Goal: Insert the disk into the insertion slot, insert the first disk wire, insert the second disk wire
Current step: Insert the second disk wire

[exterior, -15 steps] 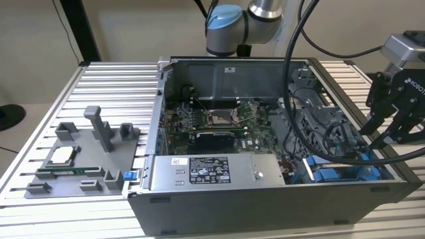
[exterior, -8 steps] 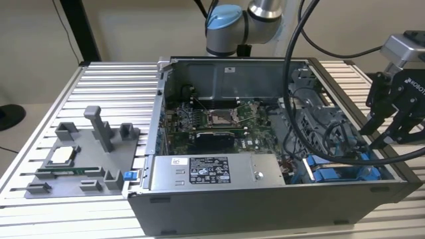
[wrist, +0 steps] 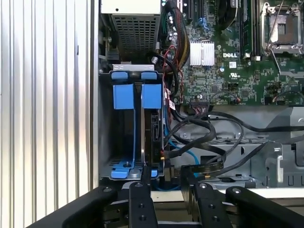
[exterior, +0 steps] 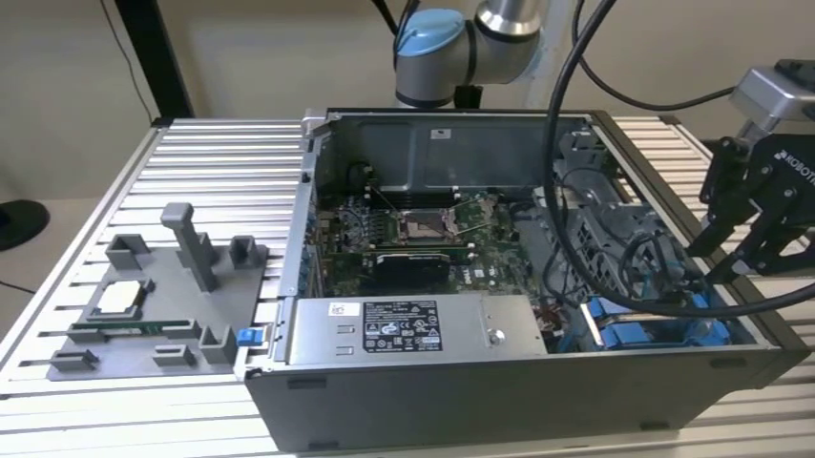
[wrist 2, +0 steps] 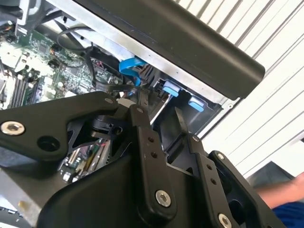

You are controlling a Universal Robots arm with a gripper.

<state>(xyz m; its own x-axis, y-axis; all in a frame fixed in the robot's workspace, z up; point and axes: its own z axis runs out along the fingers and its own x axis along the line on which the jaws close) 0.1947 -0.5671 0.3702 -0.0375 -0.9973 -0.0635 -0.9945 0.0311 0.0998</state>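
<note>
Gripper positioned over the open computer case at the exterior view's right, fingers spread apart with nothing clamped, disk seated edge-on in the insertion slot, near the fingertips, blue cable routed beside the slot.

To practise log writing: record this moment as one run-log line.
tool: open | nearest: insertion slot | slot detail: blue rails | site: computer case
</note>
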